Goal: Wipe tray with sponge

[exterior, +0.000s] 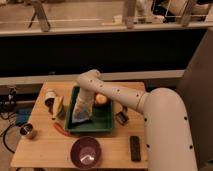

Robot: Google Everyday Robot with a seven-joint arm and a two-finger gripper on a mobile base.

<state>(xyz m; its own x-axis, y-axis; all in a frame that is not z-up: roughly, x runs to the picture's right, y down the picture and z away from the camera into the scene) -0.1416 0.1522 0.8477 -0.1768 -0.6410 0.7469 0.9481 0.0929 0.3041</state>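
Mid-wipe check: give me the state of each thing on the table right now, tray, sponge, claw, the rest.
tray: flat on table, upright, holding the sponge and orange object.
sponge: down in tray's left half, under the claw.
claw: lowered into tray at the sponge.
orange object: inside tray, far right corner.
purple bowl: upright, in front of tray.
black remote: lying flat, right of bowl.

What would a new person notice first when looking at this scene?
First is the big white arm, which reaches from the right over the wooden table down into the green tray at its middle. There the gripper sits at the light-blue sponge, with a small orange round object beside it. In front of the tray stands a dark purple bowl.
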